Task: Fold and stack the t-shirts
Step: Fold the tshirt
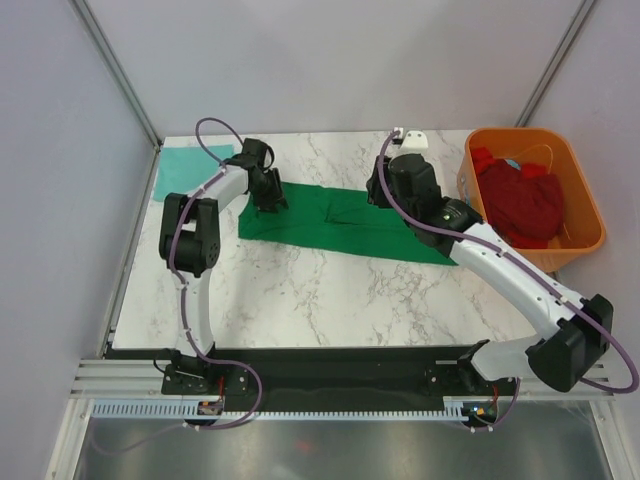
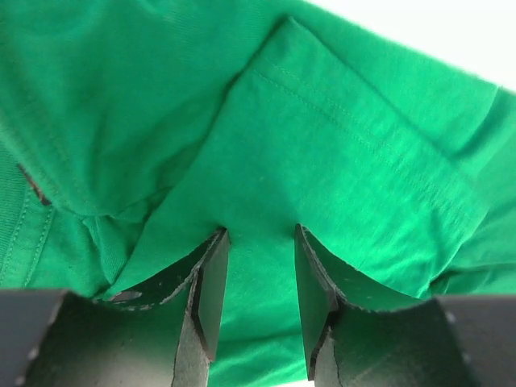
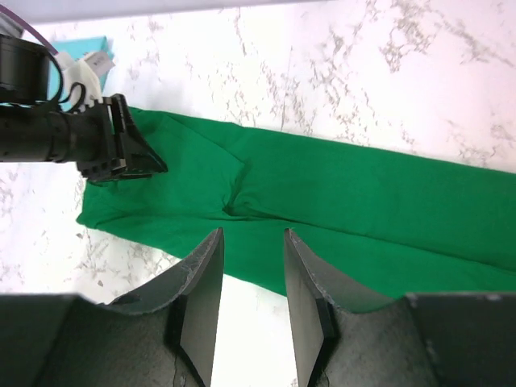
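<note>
A green t-shirt (image 1: 345, 228) lies on the marble table (image 1: 300, 290) as a long folded strip. My left gripper (image 1: 270, 203) sits low over its left end, jaws open, with green cloth (image 2: 322, 145) showing between and under the fingers (image 2: 211, 282). My right gripper (image 1: 378, 195) hovers at the strip's far edge near the middle. It is open with nothing between its fingers, over the shirt's edge (image 3: 339, 193) and bare table. A pale teal t-shirt (image 1: 188, 166) lies flat at the back left. Dark red t-shirts (image 1: 520, 200) are heaped in the tub.
The orange plastic tub (image 1: 580, 235) stands at the back right corner of the table. Grey walls close in the table at the back and on both sides. The left gripper (image 3: 121, 149) shows in the right wrist view, at the shirt's end.
</note>
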Tool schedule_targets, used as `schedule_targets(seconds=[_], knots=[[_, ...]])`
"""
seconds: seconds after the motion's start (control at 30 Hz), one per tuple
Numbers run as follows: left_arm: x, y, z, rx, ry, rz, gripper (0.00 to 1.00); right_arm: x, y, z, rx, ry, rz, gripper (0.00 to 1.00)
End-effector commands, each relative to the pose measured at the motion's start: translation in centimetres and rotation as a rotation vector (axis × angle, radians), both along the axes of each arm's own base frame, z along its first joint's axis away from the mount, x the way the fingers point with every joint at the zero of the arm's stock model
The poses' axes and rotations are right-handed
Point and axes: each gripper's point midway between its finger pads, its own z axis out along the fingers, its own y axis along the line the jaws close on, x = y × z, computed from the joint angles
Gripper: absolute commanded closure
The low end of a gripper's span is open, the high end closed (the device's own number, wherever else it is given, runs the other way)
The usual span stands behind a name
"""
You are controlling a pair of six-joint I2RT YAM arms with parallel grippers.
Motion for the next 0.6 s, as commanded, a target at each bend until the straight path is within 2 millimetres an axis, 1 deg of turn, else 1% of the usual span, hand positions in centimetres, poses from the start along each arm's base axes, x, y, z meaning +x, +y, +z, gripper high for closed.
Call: schedule_targets(seconds=[0.0,0.03,0.07,0.1,0.13,0.17,0.2,0.23,0.27,0.3,0.33,0.37,0.4,0.43,0.47,0.5,0.57], knots=[[3.4,0.1,-2.0,0.055,-0.039,0.000,0.53,-0.4,-1.8,1.3,0.016,-0.039,-0.065,0.57],[4.3,0.1,-1.8,0.057,-0.055,0.005,0.53,-0.5,-2.1,1.9,0.023,-0.052,-0.072,0.57],[5.2,0.1,-1.9,0.060,-0.070,0.012,0.53,-0.5,-2.4,2.1,0.021,-0.056,-0.077,0.57],[7.5,0.0,-0.1,0.047,-0.131,0.026,0.53,-0.5,-2.6,2.3,0.021,-0.062,-0.082,0.57],[8.4,-0.3,-1.3,0.043,-0.127,0.031,0.52,-0.5,-3.1,2.5,0.012,-0.074,-0.101,0.57],[9.6,-0.5,-1.2,0.035,-0.149,0.035,0.52,-0.4,-3.4,2.4,0.003,-0.076,-0.115,0.57],[12.2,-1.2,1.8,0.003,-0.236,0.037,0.52,-0.2,-3.7,2.2,-0.004,-0.081,-0.126,0.57],[13.1,-1.5,0.1,-0.013,-0.222,0.053,0.52,0.0,-4.0,2.1,-0.013,-0.084,-0.142,0.57],[14.1,-1.9,0.9,-0.040,-0.249,0.058,0.52,0.4,-4.6,1.8,-0.024,-0.084,-0.166,0.57],[15.7,-2.5,3.3,-0.090,-0.306,0.057,0.52,0.8,-4.7,1.3,-0.032,-0.078,-0.174,0.57],[16.2,-2.8,3.9,-0.128,-0.313,0.073,0.52,1.0,-4.7,1.1,-0.034,-0.070,-0.175,0.57],[16.6,-3.1,5.2,-0.149,-0.341,0.069,0.51,1.3,-4.8,0.9,-0.038,-0.065,-0.176,0.57],[17.0,-3.7,7.1,-0.182,-0.374,0.054,0.51,1.4,-4.7,0.9,-0.037,-0.064,-0.173,0.57],[16.9,-4.0,8.1,-0.209,-0.382,0.053,0.51,1.4,-4.6,1.0,-0.031,-0.065,-0.168,0.57],[16.7,-4.4,11.2,-0.236,-0.422,0.040,0.50,1.3,-4.5,1.1,-0.022,-0.063,-0.160,0.57],[15.9,-5.0,11.9,-0.264,-0.413,0.017,0.50,0.9,-4.5,1.6,-0.005,-0.070,-0.158,0.57],[14.7,-5.8,14.4,-0.286,-0.429,-0.010,0.50,0.4,-4.8,2.1,0.021,-0.077,-0.161,0.57]])
